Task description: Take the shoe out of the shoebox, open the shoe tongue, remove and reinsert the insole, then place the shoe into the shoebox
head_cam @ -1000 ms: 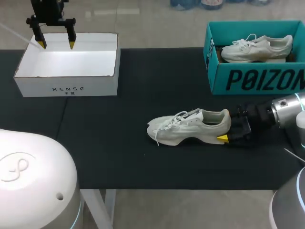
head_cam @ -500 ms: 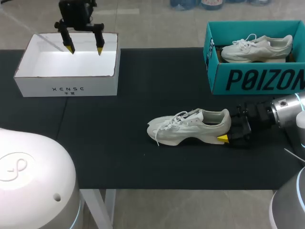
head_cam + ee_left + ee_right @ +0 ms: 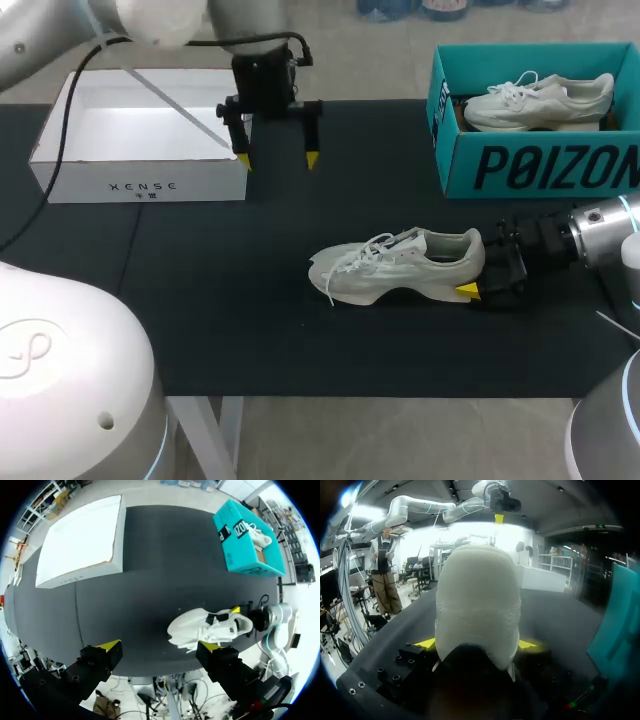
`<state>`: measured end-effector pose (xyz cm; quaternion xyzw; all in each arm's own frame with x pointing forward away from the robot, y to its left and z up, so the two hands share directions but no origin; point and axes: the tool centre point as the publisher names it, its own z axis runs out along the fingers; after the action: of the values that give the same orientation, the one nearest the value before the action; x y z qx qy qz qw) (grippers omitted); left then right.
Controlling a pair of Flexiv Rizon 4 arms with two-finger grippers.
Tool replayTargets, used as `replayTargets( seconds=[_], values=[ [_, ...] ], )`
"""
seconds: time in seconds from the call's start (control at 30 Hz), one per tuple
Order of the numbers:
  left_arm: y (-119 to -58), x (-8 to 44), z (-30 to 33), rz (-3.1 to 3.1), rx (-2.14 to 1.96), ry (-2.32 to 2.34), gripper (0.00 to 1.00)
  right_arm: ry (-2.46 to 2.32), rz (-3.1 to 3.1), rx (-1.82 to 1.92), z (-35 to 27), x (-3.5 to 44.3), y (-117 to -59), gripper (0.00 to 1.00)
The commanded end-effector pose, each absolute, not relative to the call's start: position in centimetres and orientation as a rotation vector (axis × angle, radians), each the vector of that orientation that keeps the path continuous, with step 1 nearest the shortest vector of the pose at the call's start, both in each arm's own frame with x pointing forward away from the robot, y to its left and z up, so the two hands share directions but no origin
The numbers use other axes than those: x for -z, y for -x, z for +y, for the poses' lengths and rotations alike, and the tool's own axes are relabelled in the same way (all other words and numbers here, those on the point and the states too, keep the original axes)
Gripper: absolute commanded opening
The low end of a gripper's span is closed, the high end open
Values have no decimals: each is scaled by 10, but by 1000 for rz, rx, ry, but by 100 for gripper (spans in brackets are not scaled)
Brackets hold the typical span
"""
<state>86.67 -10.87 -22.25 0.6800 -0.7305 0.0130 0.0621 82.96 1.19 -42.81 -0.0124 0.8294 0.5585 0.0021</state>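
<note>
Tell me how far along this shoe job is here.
Done: the shoe lies on the mat, outside the teal shoebox. In hand: the right gripper grips its heel; the left gripper hangs open beside the white box. Left: tongue, insole out and in, reboxing.

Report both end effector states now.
Left end effector: open, holding nothing.
Right end effector: closed on the unboxed shoe, at its heel.

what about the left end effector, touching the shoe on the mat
Apart: head view shows bare mat between the left end effector and the shoe.
</note>
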Motion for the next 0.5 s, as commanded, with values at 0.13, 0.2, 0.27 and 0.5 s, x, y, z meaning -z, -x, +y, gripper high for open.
replayTargets(
  seconds=[0.13,0.2,0.27,0.5],
  values=[
    [-847,225,-130,-2219,-82,-2057,100,37,2603,-1748,14,430,-829,0],
    [-847,225,-130,-2219,-82,-2057,100,37,2603,-1748,14,430,-829,0],
    [-847,225,-130,-2219,-82,-2057,100,37,2603,-1748,14,430,-829,0],
    [-847,225,-130,-2219,-82,-2057,100,37,2603,-1748,14,430,-829,0]
  ],
)
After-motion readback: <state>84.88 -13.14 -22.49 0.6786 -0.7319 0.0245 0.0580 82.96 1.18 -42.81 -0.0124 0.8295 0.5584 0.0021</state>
